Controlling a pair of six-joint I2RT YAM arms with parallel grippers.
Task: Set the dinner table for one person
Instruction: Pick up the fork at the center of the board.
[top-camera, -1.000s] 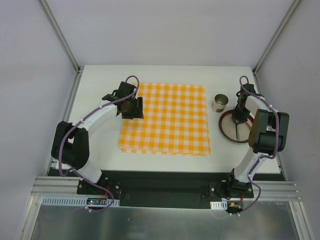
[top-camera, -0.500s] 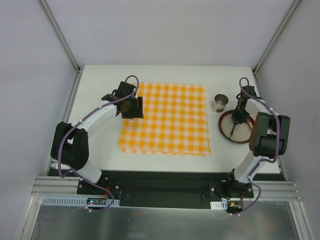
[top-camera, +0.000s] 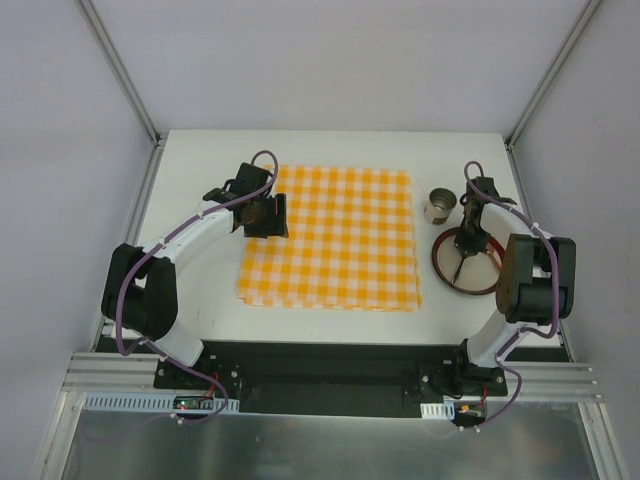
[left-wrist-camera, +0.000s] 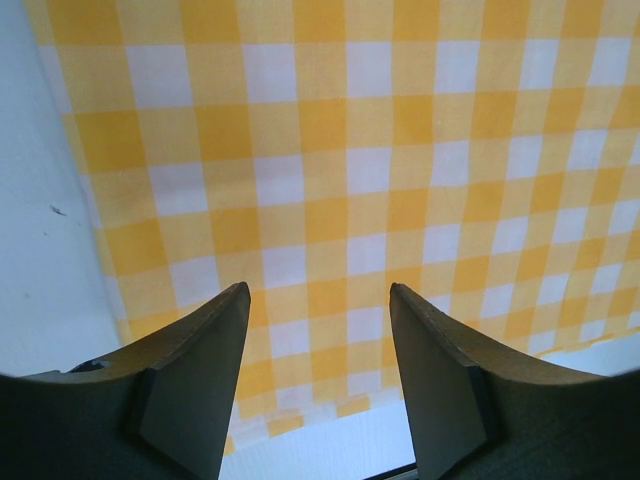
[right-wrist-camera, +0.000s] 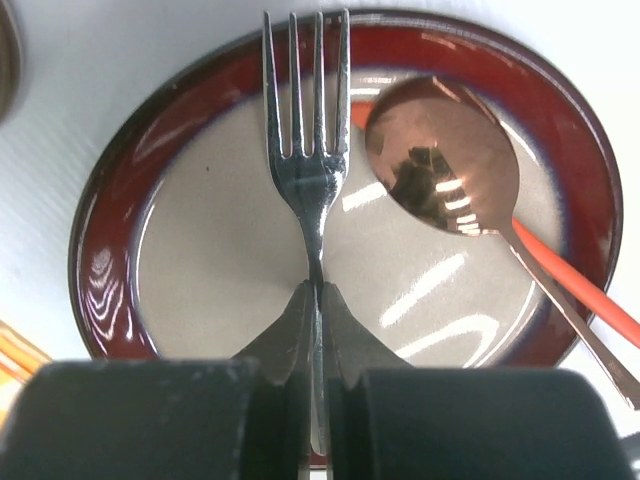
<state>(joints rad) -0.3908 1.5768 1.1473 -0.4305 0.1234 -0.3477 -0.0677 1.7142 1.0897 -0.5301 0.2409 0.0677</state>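
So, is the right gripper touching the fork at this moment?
Touching. The right wrist view shows the right gripper with its jaws shut on the handle of the fork, and no gap on either side.

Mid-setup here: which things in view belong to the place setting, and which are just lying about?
Job: dinner table, checked cloth, plate, fork in the right gripper, spoon, orange-handled piece, cup.
Lying about: nothing loose; only the rig's aluminium rail.

Bright, even light from above; shadows on the tabletop (top-camera: 205, 292) are faint. In the right wrist view glare streaks the plate (right-wrist-camera: 105, 280), fork (right-wrist-camera: 305, 170) and spoon (right-wrist-camera: 445, 150). The fingers (left-wrist-camera: 195, 370) are soft and dark in both wrist views.
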